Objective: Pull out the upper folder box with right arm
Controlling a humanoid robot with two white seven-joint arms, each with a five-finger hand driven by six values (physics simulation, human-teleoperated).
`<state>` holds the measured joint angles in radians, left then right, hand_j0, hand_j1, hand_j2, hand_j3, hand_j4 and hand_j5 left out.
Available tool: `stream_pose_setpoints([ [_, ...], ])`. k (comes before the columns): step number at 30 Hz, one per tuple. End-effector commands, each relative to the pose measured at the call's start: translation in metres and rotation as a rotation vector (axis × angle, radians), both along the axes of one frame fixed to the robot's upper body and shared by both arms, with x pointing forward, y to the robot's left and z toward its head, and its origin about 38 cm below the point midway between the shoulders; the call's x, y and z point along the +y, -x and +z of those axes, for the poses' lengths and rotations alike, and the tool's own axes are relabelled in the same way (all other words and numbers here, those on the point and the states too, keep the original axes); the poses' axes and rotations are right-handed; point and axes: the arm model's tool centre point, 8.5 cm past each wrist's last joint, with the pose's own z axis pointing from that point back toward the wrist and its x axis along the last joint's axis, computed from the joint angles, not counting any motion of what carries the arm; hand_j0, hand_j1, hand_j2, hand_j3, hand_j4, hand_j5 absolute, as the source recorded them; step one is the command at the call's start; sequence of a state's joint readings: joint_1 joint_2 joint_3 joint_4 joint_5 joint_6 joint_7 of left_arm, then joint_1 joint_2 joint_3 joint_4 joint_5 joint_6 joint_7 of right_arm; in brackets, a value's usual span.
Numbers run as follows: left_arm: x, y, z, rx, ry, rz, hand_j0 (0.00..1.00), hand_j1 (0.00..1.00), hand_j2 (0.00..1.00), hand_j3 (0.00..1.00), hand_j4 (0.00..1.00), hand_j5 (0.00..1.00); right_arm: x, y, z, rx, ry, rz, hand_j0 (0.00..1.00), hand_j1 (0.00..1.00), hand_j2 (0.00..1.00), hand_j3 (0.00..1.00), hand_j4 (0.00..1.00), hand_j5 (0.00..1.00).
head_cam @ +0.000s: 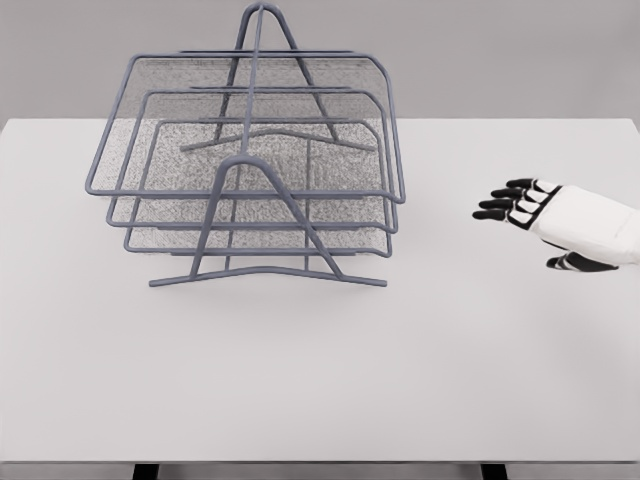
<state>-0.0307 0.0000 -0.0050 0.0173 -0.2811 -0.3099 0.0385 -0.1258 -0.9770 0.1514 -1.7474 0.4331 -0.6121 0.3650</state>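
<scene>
The grey wire-mesh stacked letter rack (pixel 255 180) stands toward the far left of the white desk (pixel 320 380), its upper folder box (pixel 250 125) seated in the frame. The white right hand with black fingers (pixel 545 225) hovers near the right edge, fingers relaxed and empty, well apart from the rack. Risk: hooking a lower tray's rim, or dragging the light frame instead of sliding the box.
</scene>
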Motion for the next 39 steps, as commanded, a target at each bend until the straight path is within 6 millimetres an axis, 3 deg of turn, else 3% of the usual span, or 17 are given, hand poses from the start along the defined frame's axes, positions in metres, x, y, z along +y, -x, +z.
stream_pose_setpoints([
  [1,0.000,0.000,0.000,0.000,0.000,0.001,1.00,1.00,1.00,1.00,1.00,1.00,0.002,0.000,0.000,0.003,-0.001,0.003,1.00,1.00,1.00,1.00,1.00,1.00],
  [3,0.000,0.000,0.000,0.000,0.000,-0.001,1.00,1.00,1.00,1.00,1.00,1.00,-0.011,-0.010,0.000,0.002,-0.017,-0.045,1.00,1.00,1.00,1.00,1.00,1.00],
  [4,0.000,0.000,0.000,0.000,0.000,0.001,1.00,1.00,1.00,1.00,1.00,1.00,-0.013,-0.024,0.009,0.003,0.008,-0.064,1.00,1.00,1.00,1.00,1.00,1.00],
  [5,0.000,0.000,0.000,0.000,0.000,0.001,1.00,1.00,1.00,1.00,1.00,1.00,0.003,-0.035,0.004,0.063,0.027,-0.045,1.00,1.00,1.00,1.00,1.00,1.00],
  [7,0.000,0.000,0.000,0.000,0.000,0.001,1.00,1.00,1.00,1.00,1.00,1.00,0.036,-0.053,0.021,-0.016,-0.078,-0.002,1.00,1.00,1.00,1.00,1.00,1.00],
  [9,0.000,0.000,0.000,0.000,0.000,0.001,1.00,1.00,1.00,1.00,1.00,1.00,0.037,-0.065,0.026,-0.014,-0.071,0.000,1.00,1.00,1.00,1.00,1.00,1.00],
  [10,0.000,0.000,0.000,0.000,0.000,0.001,1.00,1.00,1.00,1.00,1.00,1.00,0.053,-0.070,0.026,-0.006,-0.046,0.042,1.00,1.00,1.00,1.00,1.00,1.00],
  [12,0.000,0.000,0.000,0.000,0.000,0.001,1.00,1.00,1.00,1.00,1.00,1.00,0.067,-0.079,0.040,-0.031,-0.025,0.081,1.00,1.00,1.00,1.00,1.00,1.00],
  [14,0.000,0.000,0.000,0.000,0.000,0.001,1.00,1.00,1.00,1.00,1.00,1.00,0.081,-0.089,0.038,-0.019,-0.022,0.106,1.00,1.00,1.00,1.00,1.00,1.00],
  [20,0.000,0.000,0.000,0.000,0.000,0.001,1.00,1.00,1.00,1.00,1.00,1.00,0.113,-0.099,0.048,-0.035,-0.009,0.174,1.00,1.00,1.00,1.00,1.00,1.00],
  [26,0.000,0.000,0.000,0.000,0.000,0.001,1.00,1.00,1.00,1.00,1.00,1.00,0.124,-0.103,0.050,-0.042,0.010,0.194,1.00,1.00,1.00,1.00,1.00,1.00],
  [32,0.000,0.000,0.000,0.000,0.000,0.001,1.00,1.00,1.00,1.00,1.00,1.00,0.126,-0.115,0.033,-0.010,0.020,0.158,1.00,1.00,1.00,1.00,1.00,1.00],
  [39,0.000,0.000,0.000,0.000,0.000,0.001,1.00,1.00,1.00,1.00,1.00,1.00,0.135,-0.113,0.013,0.039,0.046,0.181,1.00,1.00,1.00,1.00,1.00,1.00],
])
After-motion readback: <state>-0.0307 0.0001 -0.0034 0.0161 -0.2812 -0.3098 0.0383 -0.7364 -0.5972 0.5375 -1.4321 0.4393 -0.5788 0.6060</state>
